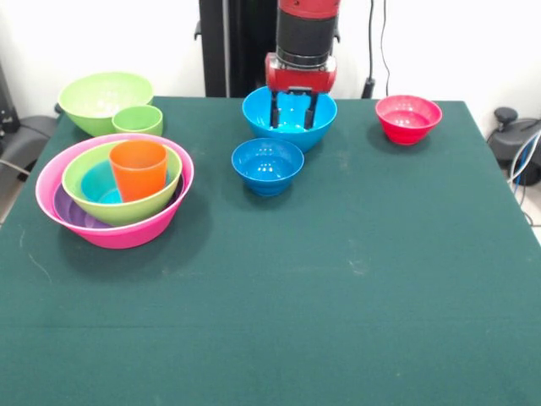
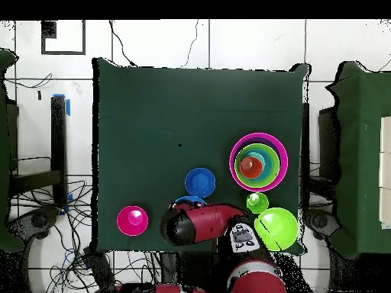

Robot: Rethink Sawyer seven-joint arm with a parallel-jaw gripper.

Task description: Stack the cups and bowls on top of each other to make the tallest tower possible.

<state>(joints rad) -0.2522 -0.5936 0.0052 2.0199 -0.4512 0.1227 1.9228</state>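
Observation:
My gripper (image 1: 293, 112) hangs open, its two fingers lowered into the large blue bowl (image 1: 290, 127) at the table's far middle, with nothing held between them. A smaller blue bowl (image 1: 267, 165) stands just in front of it. At the left stands the tower: a wide pink bowl (image 1: 127, 235) holds a purple bowl (image 1: 72, 211), a lime green bowl (image 1: 127, 207) and a blue bowl (image 1: 100, 182), and an orange cup (image 1: 139, 169) rises from the middle. Overhead, the arm covers the gripper and most of the large blue bowl (image 2: 189, 201); the orange cup (image 2: 250, 165) shows in the pink bowl (image 2: 235, 162).
A second lime green bowl (image 1: 106, 100) sits at the far left corner with a small light green cup (image 1: 138, 120) in front of it. A small red bowl (image 1: 408, 118) stands alone at the far right. Chairs and cables surround the table.

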